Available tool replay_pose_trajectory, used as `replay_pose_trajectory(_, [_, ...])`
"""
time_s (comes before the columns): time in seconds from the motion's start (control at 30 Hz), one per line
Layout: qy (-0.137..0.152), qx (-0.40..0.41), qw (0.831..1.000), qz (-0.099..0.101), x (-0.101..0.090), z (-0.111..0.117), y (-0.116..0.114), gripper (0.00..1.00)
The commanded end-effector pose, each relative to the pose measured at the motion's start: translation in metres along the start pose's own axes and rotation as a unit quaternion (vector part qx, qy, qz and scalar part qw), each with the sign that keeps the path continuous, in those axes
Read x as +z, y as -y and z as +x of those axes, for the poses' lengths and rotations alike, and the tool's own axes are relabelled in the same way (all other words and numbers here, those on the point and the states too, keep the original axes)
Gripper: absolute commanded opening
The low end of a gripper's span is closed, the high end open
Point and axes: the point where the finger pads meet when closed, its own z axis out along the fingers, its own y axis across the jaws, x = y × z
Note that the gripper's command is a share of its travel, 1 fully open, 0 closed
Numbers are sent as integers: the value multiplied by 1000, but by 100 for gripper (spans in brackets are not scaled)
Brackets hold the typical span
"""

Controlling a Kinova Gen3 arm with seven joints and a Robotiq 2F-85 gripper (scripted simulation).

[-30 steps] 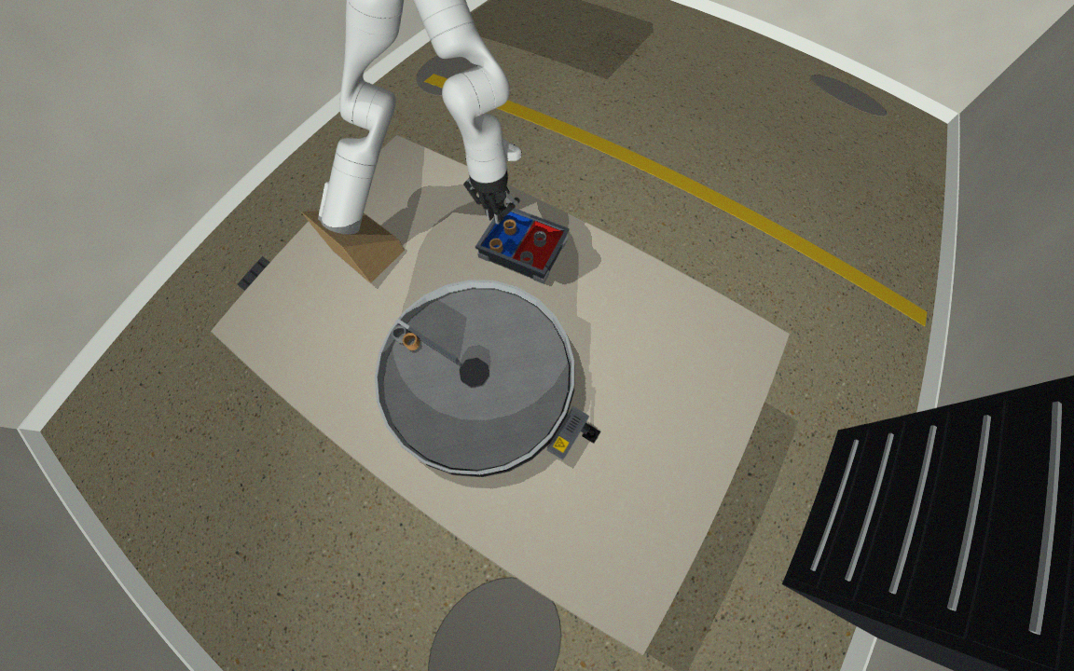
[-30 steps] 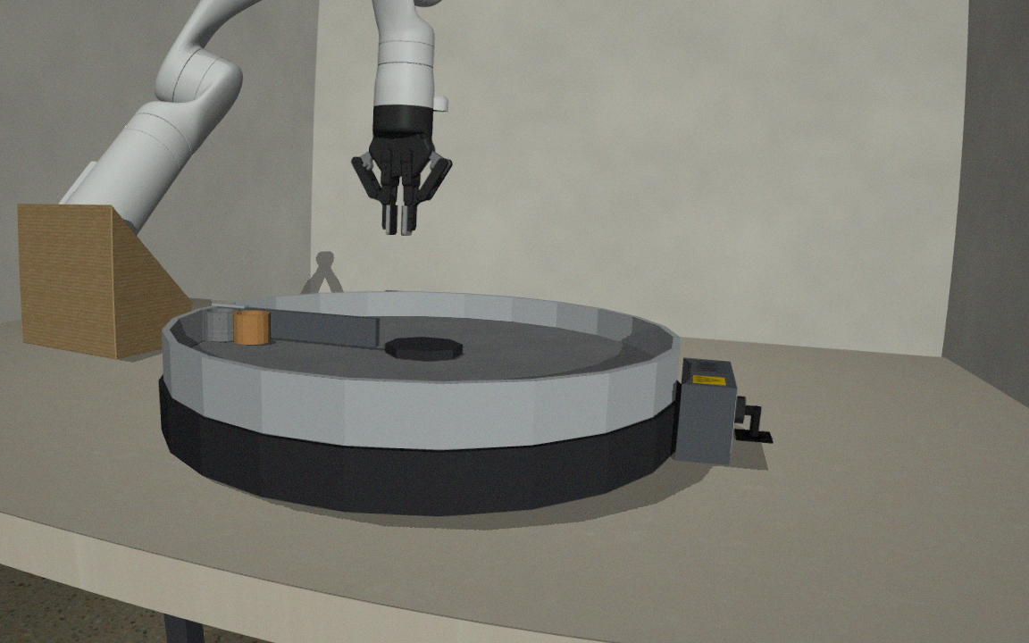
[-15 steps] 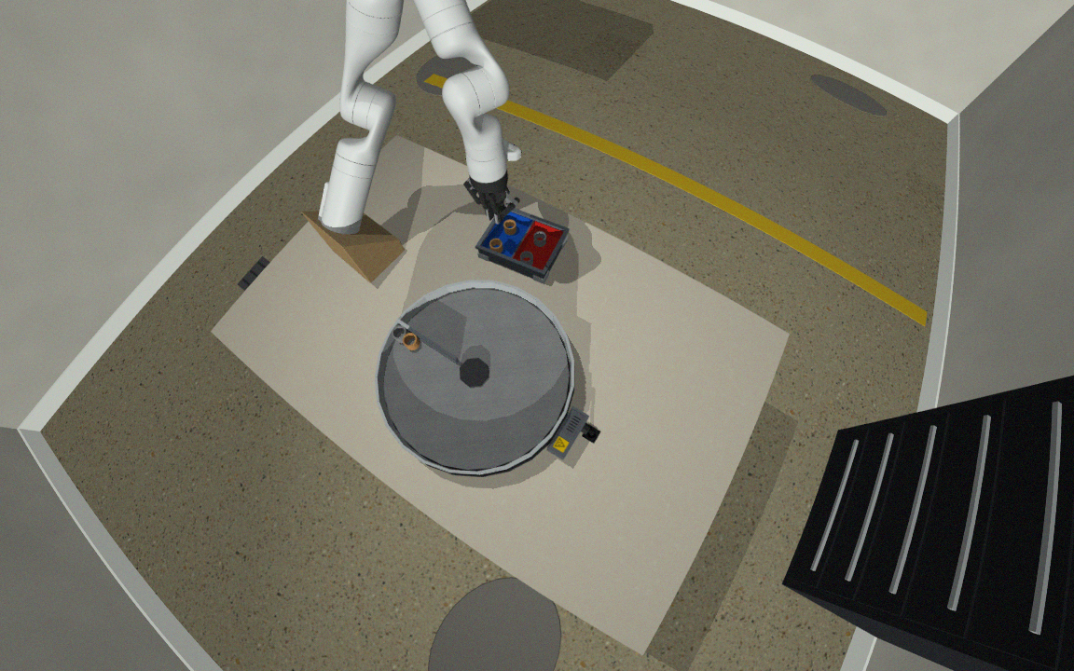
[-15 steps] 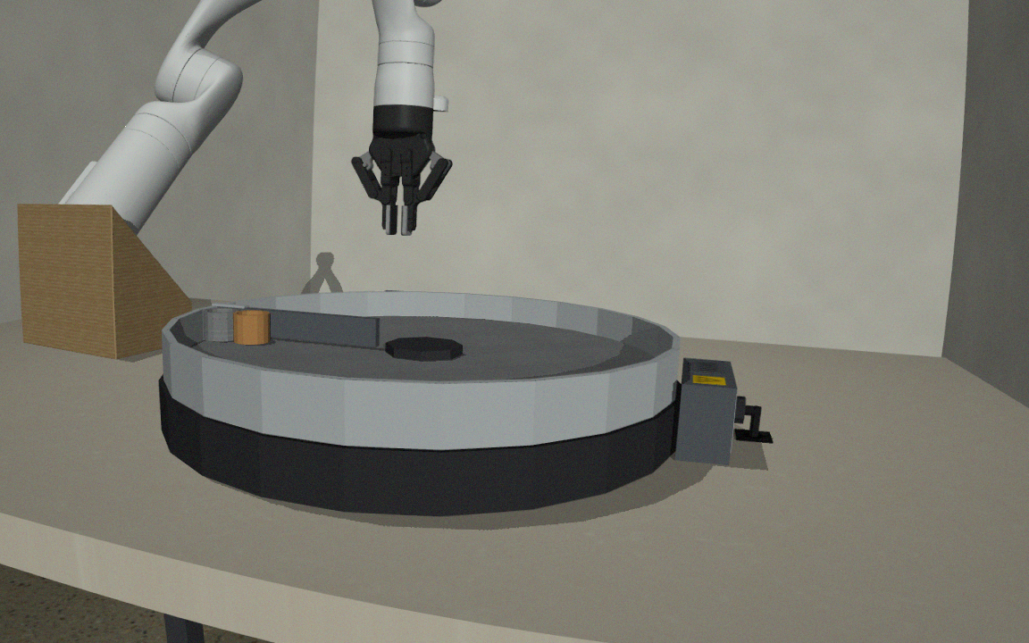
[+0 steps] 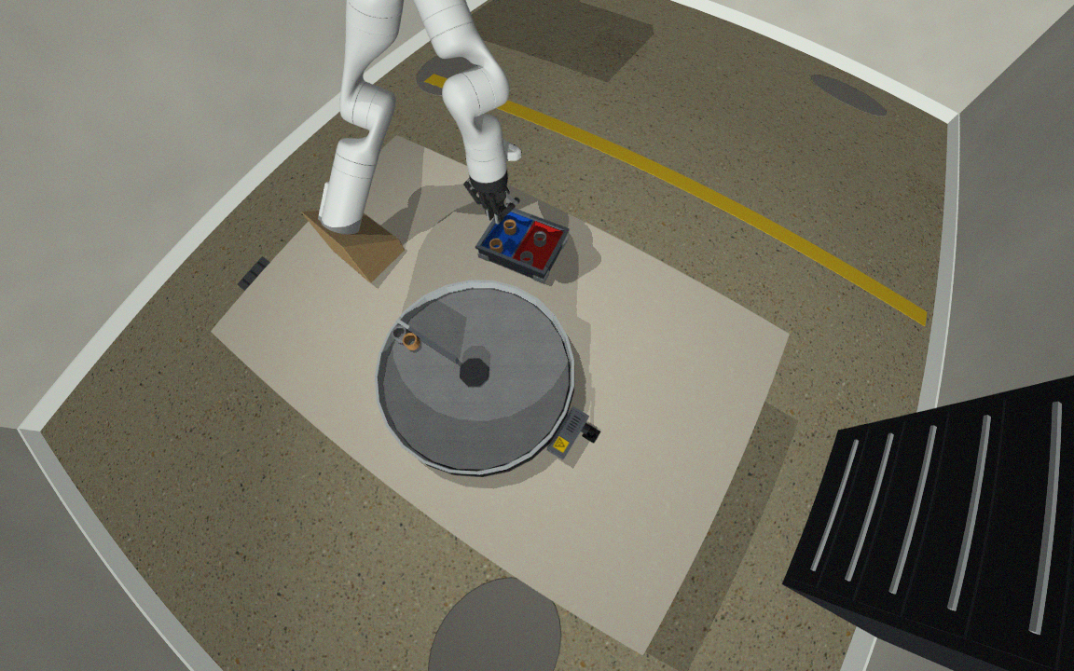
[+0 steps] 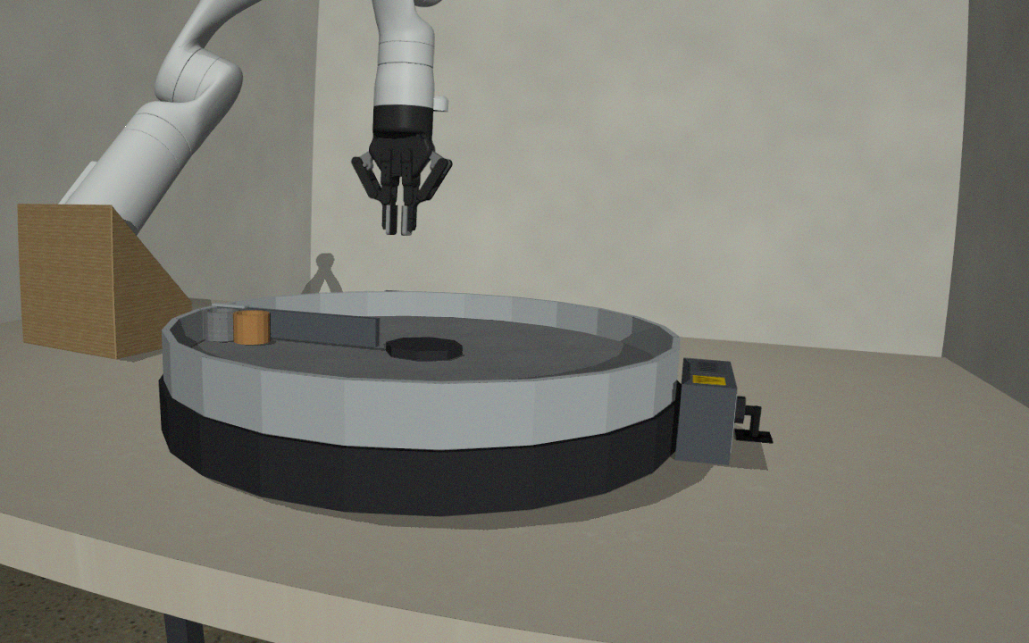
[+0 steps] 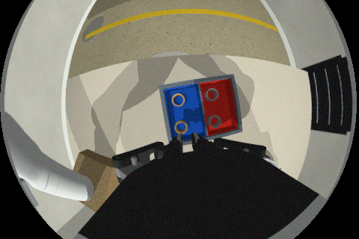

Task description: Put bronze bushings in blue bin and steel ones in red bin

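The turntable (image 5: 474,438) (image 6: 438,415) carries a bronze bushing (image 5: 411,346) (image 6: 251,328) and a steel bushing (image 6: 217,326), both upright, side by side at the guide bar (image 6: 322,329) near the rim. The blue bin (image 7: 191,95) holds two bronze bushings, one farther (image 7: 172,100) and one nearer the fingers (image 7: 175,127). The red bin (image 7: 226,106) holds two steel bushings, one farther (image 7: 206,94) and one nearer (image 7: 208,121). My gripper (image 5: 505,211) (image 6: 398,221) (image 7: 187,139) is empty and slightly open, with a narrow gap between the fingertips. It hangs above the blue bin's edge.
A grey box with a yellow label (image 5: 560,444) (image 6: 707,415) stands against the turntable's right side. The arm's wooden wedge base (image 5: 369,250) (image 6: 66,279) stands left of the bins. A black drawer cabinet (image 5: 925,500) stands at the far right.
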Motion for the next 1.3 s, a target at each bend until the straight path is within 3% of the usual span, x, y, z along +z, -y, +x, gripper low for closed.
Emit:
replay_pose_trajectory(0.0, [0, 0, 1000, 0, 0, 0, 0, 16])
replay_pose_trajectory(0.57, [0, 0, 1000, 0, 0, 0, 0, 16])
replay_pose_trajectory(0.7, [0, 0, 1000, -1, 0, -44, -1, 14])
replay_pose_trajectory(0.9, [0, 0, 1000, -1, 1, -55, -1, 14])
replay_pose_trajectory(1.07, [1, 1, 1000, -1, 2, -109, -1, 14])
replay_pose_trajectory(1.17, [1, 1, 1000, -1, 2, -109, -1, 14])
replay_pose_trajectory(1.27, [1, 1, 1000, -1, 2, -141, -1, 14])
